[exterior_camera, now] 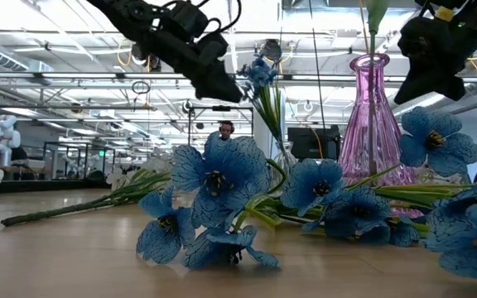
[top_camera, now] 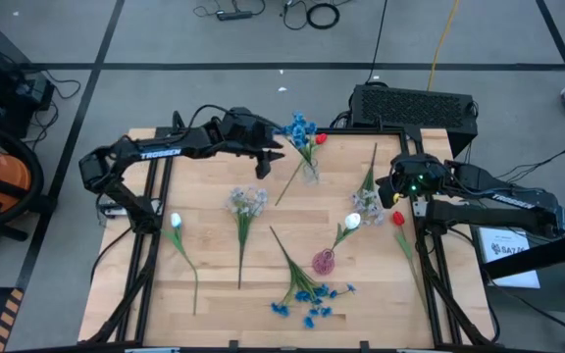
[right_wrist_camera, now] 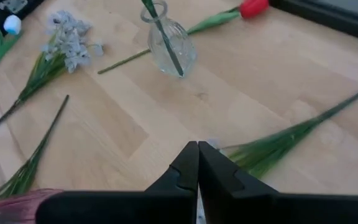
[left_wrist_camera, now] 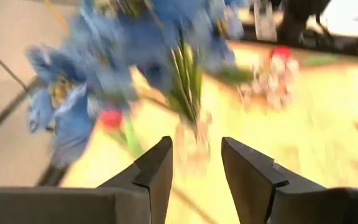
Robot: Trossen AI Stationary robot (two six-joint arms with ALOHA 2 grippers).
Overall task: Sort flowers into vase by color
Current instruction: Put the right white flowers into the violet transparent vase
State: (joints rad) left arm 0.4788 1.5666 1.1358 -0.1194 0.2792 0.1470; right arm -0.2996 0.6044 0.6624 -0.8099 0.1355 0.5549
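Observation:
A clear glass vase at the far middle holds a bright blue cluster. A red tulip lies on the table beside the clear vase. My left gripper is open just left of this vase, which shows ahead of its fingers. My right gripper is shut and empty, raised above a lavender-white cluster whose leaves show in the wrist view. A pink vase stands near the middle; a white tulip's stem leads to it.
Lying on the table are a white tulip, a lavender-white cluster, a blue cluster near the front edge and a second red tulip. A black box stands beyond the far edge.

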